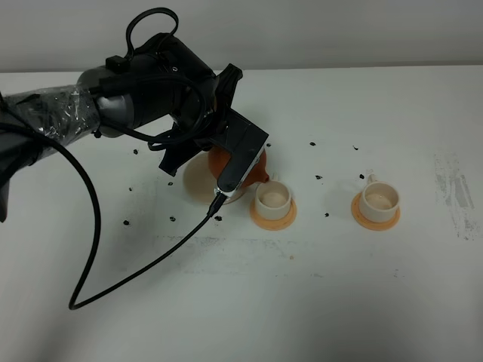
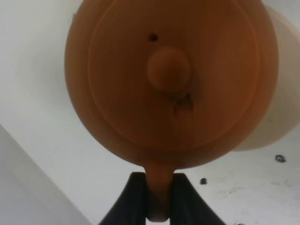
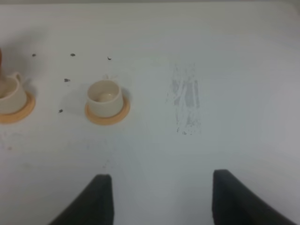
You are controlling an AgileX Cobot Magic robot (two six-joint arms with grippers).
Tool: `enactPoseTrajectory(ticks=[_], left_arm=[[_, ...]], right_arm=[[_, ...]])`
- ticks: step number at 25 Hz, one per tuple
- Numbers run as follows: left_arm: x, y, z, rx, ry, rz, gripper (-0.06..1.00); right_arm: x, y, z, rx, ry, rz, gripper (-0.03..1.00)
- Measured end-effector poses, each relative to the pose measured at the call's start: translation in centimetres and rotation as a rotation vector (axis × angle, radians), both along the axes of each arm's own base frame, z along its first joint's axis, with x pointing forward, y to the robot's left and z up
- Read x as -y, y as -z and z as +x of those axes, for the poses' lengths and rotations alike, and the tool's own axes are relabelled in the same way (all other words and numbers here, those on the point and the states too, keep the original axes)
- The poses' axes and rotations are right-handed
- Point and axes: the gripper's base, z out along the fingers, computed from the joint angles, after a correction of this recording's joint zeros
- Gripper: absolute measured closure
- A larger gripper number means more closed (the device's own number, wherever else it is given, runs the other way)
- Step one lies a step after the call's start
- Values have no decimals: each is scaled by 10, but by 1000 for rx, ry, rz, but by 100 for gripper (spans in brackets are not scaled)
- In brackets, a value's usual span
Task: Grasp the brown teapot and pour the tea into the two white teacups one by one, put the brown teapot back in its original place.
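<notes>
My left gripper is shut on the loop handle of the brown teapot, which is mostly hidden under the wrist in the high view. In the left wrist view the teapot fills the frame, lid knob facing me, its handle pinched between my black fingers. It hangs over the pale beige saucer, spout side toward the near white teacup. The second teacup stands further right; both sit on orange coasters. The right wrist view shows the second cup and the first. My right gripper is open, empty.
Small dark specks are scattered on the white table around the saucer and cups. A black cable loops from the left arm across the table's front left. A grey scuffed patch marks the table at the right.
</notes>
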Motion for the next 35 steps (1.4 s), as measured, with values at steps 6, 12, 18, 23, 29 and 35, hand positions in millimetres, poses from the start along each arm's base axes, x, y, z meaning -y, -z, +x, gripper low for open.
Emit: enactPoseTrajectory(ticks=[6,12,18,23,29,35], left_arm=[[3,-1,0,33,33,31,82],[7,-2,-1,54,58,39,82],[9,-3,-2,73,78,62,82],[11,-4,-3,85,96,79,82],[15,-5,-4,102,119,93,82],[15,-5,-4,117,132,110,82]], right_arm=[[0,0,0,0,0,0,48],[0,0,0,0,0,0,48],[0,0,0,0,0,0,48],[0,0,0,0,0,0,48],[0,0,0,0,0,1,48],[0,0,0,0,0,1,48]])
